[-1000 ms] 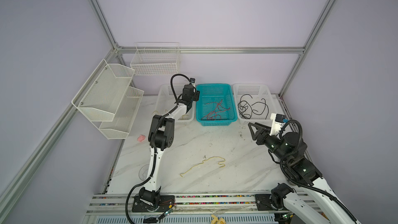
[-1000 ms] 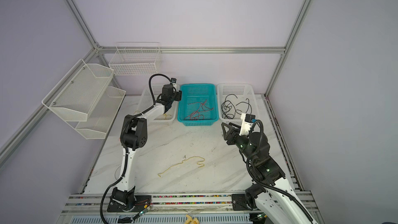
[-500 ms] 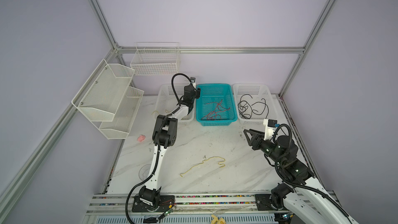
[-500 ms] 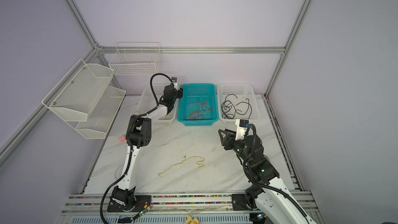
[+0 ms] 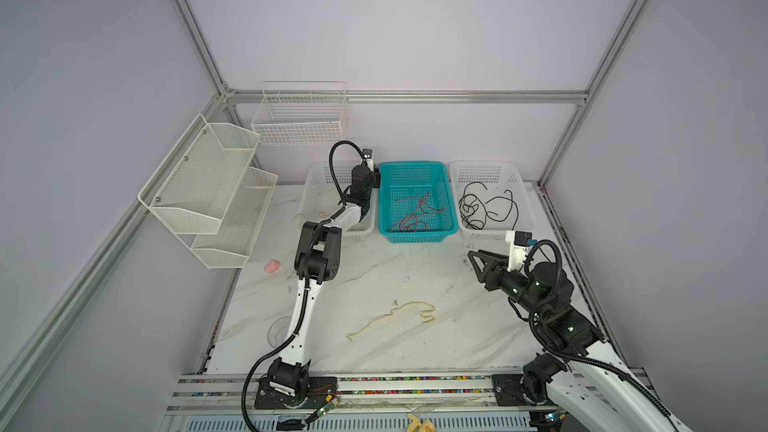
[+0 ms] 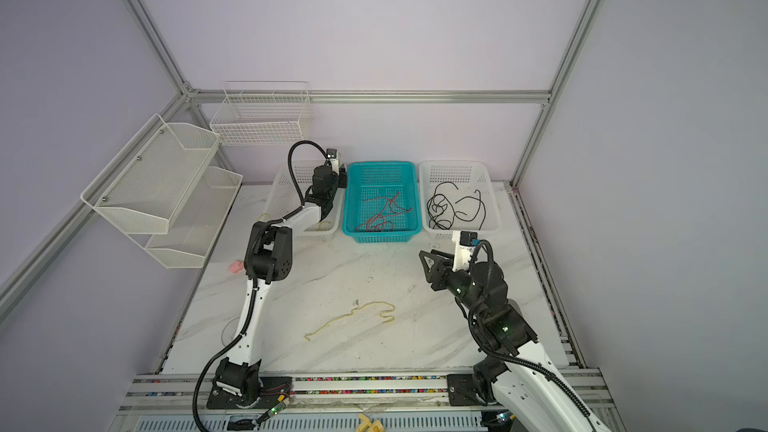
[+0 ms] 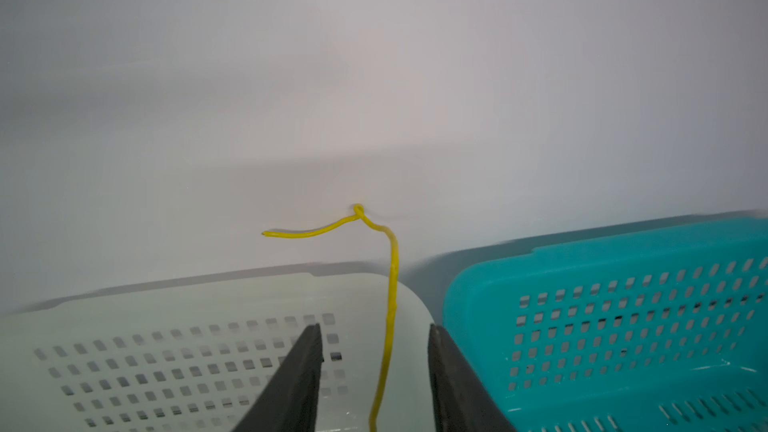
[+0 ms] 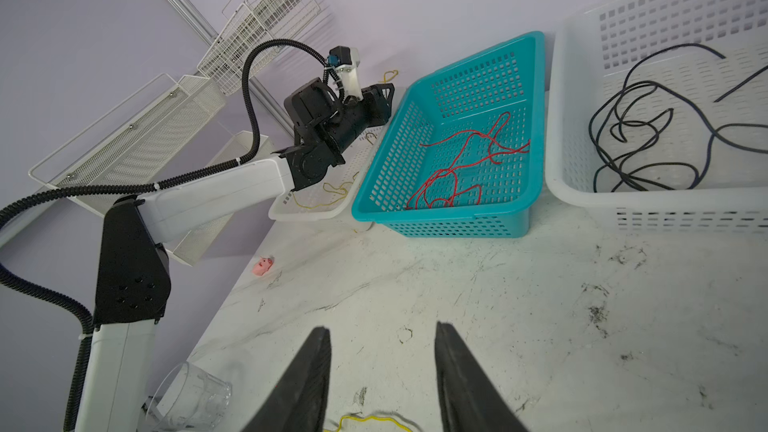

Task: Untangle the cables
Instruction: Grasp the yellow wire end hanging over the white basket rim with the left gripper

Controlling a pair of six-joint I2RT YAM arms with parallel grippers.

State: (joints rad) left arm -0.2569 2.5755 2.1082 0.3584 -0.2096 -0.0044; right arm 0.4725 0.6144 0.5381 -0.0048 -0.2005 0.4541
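One yellow cable (image 5: 390, 320) (image 6: 353, 317) lies loose on the marble table, and its end shows under my right gripper (image 8: 370, 419). Red cables (image 5: 415, 214) (image 8: 457, 164) lie in the teal basket (image 5: 451, 201). Black cables (image 5: 486, 205) (image 8: 631, 147) lie in the right white basket (image 5: 525, 209). My left gripper (image 5: 374, 178) (image 7: 374, 328) hovers over the left white basket (image 5: 309, 184). Its jaws are apart, and another yellow cable (image 7: 390, 284) stands up between them, touching neither. More yellow cable (image 8: 332, 193) lies in that basket. My right gripper (image 5: 473, 257) (image 8: 382, 330) is open and empty over the table.
White mesh shelves (image 5: 208, 184) hang on the left wall and a wire basket (image 5: 299, 118) hangs on the back wall. A small pink object (image 5: 272, 266) and a clear glass (image 8: 191, 396) sit at the table's left side.
My left gripper's jaws have narrowed around the upright yellow cable. My right arm has sunk and moved a little left, away from the right white basket.
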